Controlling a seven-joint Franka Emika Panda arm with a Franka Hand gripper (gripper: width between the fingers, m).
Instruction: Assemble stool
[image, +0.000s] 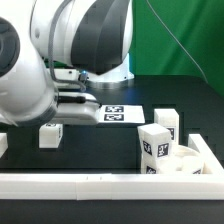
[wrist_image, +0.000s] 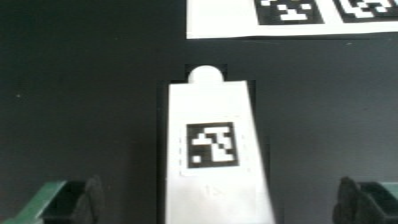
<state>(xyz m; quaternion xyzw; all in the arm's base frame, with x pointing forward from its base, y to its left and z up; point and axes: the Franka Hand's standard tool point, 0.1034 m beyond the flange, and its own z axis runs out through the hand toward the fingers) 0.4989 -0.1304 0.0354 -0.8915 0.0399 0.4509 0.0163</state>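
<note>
The gripper (wrist_image: 214, 203) is spread wide and grasps nothing. The tagged leg (wrist_image: 214, 140) lies flat between its fingers (wrist_image: 54, 200), touching neither, with its rounded end pointing toward the marker board (wrist_image: 285, 20).

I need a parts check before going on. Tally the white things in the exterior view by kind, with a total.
Legs: 3
Seat ring: 1
Marker board: 1
Border rails: 2
Cut-off white piece at the exterior view's left edge, kind unclear: 1
Total: 8
</note>
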